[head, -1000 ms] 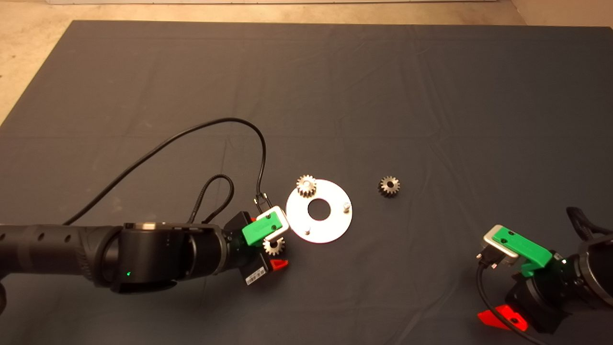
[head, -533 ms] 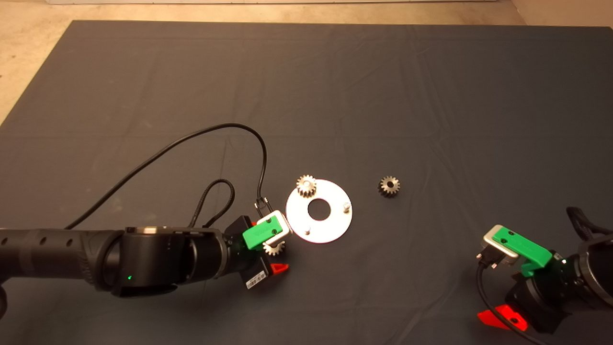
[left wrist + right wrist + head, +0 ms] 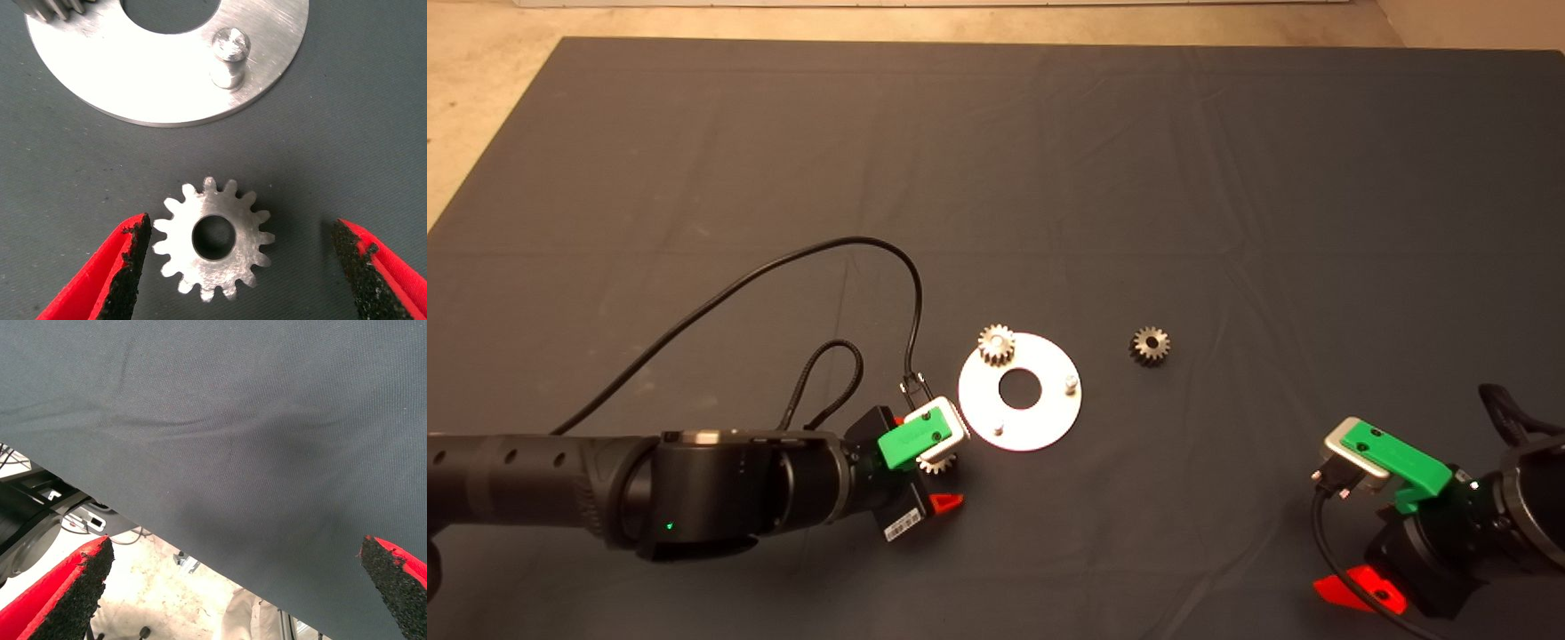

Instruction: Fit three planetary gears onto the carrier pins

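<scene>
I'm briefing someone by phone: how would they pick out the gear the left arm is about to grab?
Find the round silver plate mid-mat. Just off its edge nearest the left arm, a gear lies flat on the mat between the open left gripper fingers. Unlike the gear on the plate or the darker loner, it sits partly under the gripper.

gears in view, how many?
3. One seated on a pin at the plate rim, one loose on the mat, one between the open left hand's fingers.
</scene>
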Robot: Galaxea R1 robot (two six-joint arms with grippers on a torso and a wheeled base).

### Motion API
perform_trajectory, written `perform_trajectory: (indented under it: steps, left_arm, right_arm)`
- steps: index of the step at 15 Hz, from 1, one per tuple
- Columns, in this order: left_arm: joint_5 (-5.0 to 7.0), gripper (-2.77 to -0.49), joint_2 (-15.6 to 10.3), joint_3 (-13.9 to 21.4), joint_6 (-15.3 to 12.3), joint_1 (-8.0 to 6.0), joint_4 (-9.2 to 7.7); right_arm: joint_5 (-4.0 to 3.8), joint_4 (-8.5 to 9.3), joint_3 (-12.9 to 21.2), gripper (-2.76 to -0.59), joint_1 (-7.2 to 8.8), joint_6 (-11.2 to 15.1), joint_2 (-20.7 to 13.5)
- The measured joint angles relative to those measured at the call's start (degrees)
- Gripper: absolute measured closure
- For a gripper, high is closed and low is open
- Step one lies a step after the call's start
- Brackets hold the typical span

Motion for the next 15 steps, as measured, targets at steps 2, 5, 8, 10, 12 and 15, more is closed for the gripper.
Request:
perform_trajectory:
  steps: [2, 5, 8, 10, 12, 15]
  left_arm:
    - [-0.62, -1.81, -0.01, -0.04, 0.0, 0.33, 0.8]
    - [-1.46, -1.69, 0.0, -1.18, 0.0, 0.44, 1.22]
    - [-1.46, -1.56, 0.0, -1.46, 0.0, 0.44, 1.23]
    - [-1.46, -1.51, 0.0, -1.49, 0.01, 0.44, 1.25]
    - [-1.46, -1.51, 0.0, -1.49, 0.0, 0.44, 1.3]
    - [-1.46, -1.45, -0.01, -1.49, 0.0, 0.44, 2.06]
  right_arm:
    - [0.0, 0.0, 0.0, -2.75, -0.01, -0.02, 0.0]
    - [0.06, 0.0, 0.0, -2.75, -0.02, -0.05, -0.2]
    - [0.0, 0.0, 0.0, -2.75, 0.0, -0.05, -0.44]
    - [0.0, 0.0, 0.0, -2.75, 0.0, -0.05, -0.44]
    - [0.0, 0.0, 0.0, -2.75, -0.02, -0.05, -0.46]
    - [-0.02, 0.0, 0.0, -2.75, -0.02, -0.16, -0.84]
